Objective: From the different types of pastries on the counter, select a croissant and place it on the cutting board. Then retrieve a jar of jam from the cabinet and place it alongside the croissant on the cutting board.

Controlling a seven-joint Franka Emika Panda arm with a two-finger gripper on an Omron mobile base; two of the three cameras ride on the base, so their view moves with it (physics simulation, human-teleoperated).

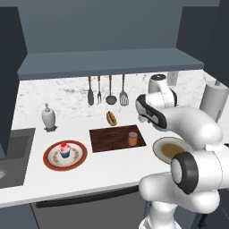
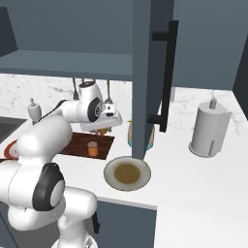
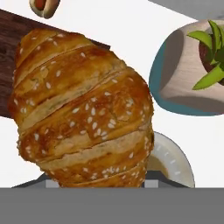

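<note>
You have the golden-tan, seed-flecked flaky croissant (image 3: 83, 109) hanging right in front of the hand camera, so judge it as pinched in the claw (image 2: 103, 127); the fingertips themselves are hidden behind the pastry, and you cannot tell how firm the pinch is. In the right base view the claw hangs above the right end of the dark brown rectangular wooden cutting board (image 1: 112, 138), with a sliver of pastry colour just under it.

The small orange cylindrical jar (image 1: 133, 138) already stands on the board near its right edge. That is your main hazard: come down to the left of it, over the bare middle of the board, so the croissant does not knock it over.

In the hand view the board (image 3: 11, 39) lies at the upper left, while white counter (image 3: 131, 26) is under most of the pastry. So carry the croissant further over the wood before lowering. Keep away from the small reddish-brown oblong bun (image 1: 111, 118) lying on the counter just behind the board, and from the round white plate with a tan centre (image 2: 127, 173) on the near side.

Lower slowly, let the croissant rest flat on the wood, then spread the claw and lift straight up.
</note>
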